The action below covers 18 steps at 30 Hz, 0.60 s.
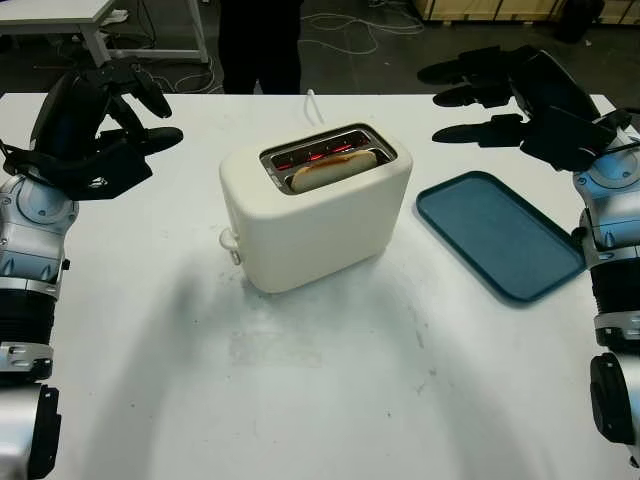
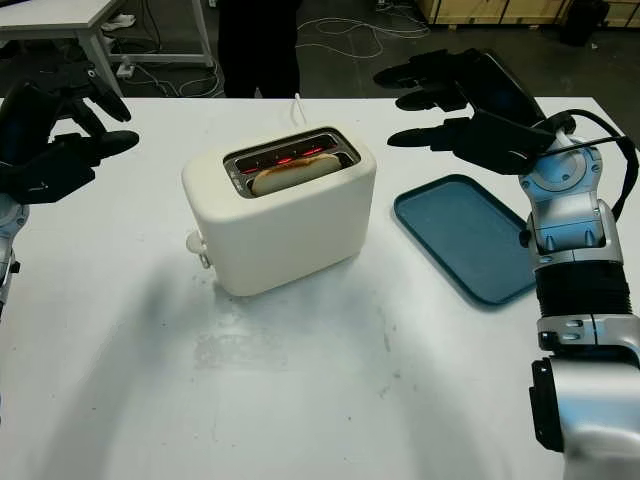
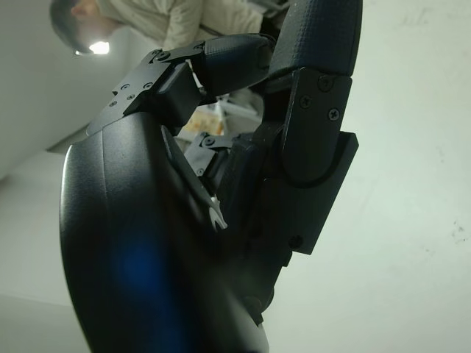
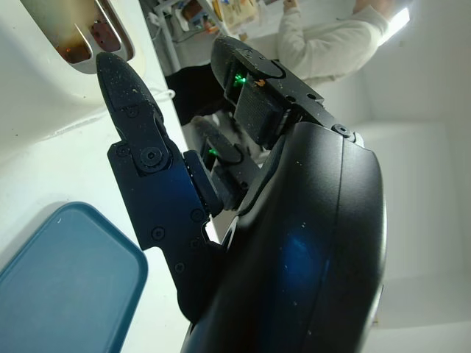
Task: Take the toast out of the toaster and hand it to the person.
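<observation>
A cream toaster (image 1: 315, 215) stands mid-table with a slice of toast (image 1: 333, 170) down inside its near slot; the far slot glows red. My left hand (image 1: 160, 118) is nearly closed, raised above the table to the toaster's left, well apart from it. My right hand (image 1: 438, 102) is open, held in the air to the toaster's right, beyond the tray's far end, fingers pointing toward the toaster. A person (image 1: 260, 45) in dark trousers stands at the table's far edge behind the toaster. In the right wrist view the toaster slots (image 4: 81, 29) appear past my fingers.
A blue tray (image 1: 500, 235) lies on the white table (image 1: 330, 380) right of the toaster, with nothing on it. The toaster's white cord (image 1: 312, 105) runs toward the far edge. Cables and another table's legs (image 1: 100, 40) are on the floor beyond.
</observation>
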Tool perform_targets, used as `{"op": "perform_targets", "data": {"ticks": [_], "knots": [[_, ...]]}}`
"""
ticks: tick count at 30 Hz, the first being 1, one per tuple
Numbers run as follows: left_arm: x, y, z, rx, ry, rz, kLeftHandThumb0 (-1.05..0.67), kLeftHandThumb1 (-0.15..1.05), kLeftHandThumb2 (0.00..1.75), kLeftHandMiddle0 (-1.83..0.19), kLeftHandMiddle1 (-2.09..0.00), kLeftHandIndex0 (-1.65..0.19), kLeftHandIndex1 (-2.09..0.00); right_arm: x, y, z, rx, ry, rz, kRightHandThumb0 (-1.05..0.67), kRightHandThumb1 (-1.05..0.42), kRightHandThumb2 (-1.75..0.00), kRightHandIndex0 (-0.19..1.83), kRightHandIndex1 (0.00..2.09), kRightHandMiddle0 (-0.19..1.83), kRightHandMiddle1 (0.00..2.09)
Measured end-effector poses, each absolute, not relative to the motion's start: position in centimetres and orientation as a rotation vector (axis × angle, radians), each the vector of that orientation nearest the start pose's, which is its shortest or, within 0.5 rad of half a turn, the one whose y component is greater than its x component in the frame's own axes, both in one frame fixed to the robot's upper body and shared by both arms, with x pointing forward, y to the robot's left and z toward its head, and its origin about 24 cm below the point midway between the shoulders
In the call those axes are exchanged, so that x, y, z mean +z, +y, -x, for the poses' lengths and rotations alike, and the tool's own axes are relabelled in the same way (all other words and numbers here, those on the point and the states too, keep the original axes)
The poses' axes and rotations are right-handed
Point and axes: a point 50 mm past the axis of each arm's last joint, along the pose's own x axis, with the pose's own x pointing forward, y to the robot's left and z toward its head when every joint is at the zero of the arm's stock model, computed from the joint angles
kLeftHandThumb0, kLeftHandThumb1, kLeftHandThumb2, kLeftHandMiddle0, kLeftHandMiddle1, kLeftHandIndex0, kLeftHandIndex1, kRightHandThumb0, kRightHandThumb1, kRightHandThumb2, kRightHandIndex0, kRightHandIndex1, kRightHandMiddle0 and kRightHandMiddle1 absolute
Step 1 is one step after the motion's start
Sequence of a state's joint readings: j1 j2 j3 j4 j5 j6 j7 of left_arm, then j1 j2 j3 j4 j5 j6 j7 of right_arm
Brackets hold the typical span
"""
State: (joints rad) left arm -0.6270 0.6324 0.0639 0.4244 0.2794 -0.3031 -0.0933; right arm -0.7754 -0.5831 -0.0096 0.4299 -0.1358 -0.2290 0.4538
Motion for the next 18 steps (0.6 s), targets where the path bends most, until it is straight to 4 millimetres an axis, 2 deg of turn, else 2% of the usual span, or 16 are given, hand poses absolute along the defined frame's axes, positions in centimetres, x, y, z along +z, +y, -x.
{"op": "perform_targets", "data": {"ticks": [18], "knots": [[20.65, 25.38, -34.26, 0.026, -0.46, -0.883, -1.05, 0.92, 0.17, -0.72, -1.42, -0.59, -1.43, 22.86, -21.28, -35.88, 0.334, -0.409, 0.791, -0.54, -0.75, -0.01, 0.85, 0.0, 0.78, 0.0]]}}
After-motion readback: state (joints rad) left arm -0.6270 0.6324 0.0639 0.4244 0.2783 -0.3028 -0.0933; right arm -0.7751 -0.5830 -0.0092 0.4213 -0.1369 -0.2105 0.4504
